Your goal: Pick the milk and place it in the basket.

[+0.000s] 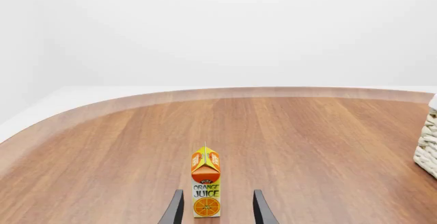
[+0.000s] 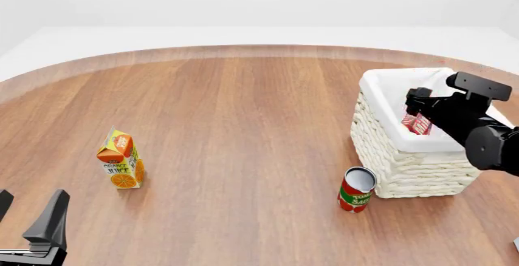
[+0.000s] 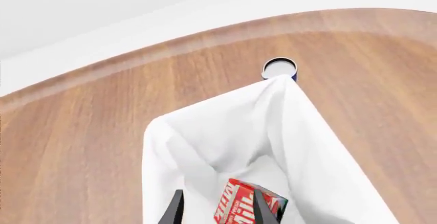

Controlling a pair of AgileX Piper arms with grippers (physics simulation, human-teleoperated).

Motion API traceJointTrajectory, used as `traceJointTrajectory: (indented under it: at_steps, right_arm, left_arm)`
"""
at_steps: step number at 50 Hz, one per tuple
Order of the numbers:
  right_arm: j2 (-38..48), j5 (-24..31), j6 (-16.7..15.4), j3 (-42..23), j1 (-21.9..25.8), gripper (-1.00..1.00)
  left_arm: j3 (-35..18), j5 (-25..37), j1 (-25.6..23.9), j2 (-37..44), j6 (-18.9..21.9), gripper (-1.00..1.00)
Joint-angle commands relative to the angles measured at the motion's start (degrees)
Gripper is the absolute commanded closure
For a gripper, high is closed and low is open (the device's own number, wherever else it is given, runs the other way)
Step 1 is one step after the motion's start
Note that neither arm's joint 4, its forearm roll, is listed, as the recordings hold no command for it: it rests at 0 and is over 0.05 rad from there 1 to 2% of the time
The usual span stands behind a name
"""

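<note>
We take the basket [image 2: 414,156] as our landmark; it stands on the wooden worktop [image 2: 243,126].

Right gripper [image 2: 419,109] is above the basket's opening, over the white cloth lining. The milk [image 2: 417,123] is directly under it, inside the lined mouth of the basket, red top showing. In the right wrist view the milk [image 3: 247,203] sits tilted between the two dark fingers [image 3: 172,211], and one finger overlaps the carton's edge. We cannot tell from either view whether the fingers press on the carton or stand just clear of it. Whether the milk rests on the basket floor is also hidden by the lining.

Tomato can [image 2: 356,189] stands upright just beside the basket's near corner, apart from the wicker wall.

Orange juice carton [image 2: 121,160] stands upright well apart from the basket, across the worktop.

Left gripper [image 1: 217,208] is low and well apart from the basket, fingers spread wide. In the left wrist view the orange juice carton shows between them, farther off, untouched.
</note>
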Motion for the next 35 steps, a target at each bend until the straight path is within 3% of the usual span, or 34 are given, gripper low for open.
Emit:
traceJointTrajectory:
  at_steps: [1,35]
  right_arm:
    - [-1.21,-0.02,0.62,-0.17,-0.64,-1.0]
    - [-8.94,4.92,-1.38,1.57,-0.15,-1.0]
  left_arm:
    - [0.0,0.0,0.0,0.0,0.0,-1.0]
    - [0.0,0.0,0.0,0.0,0.0,-1.0]
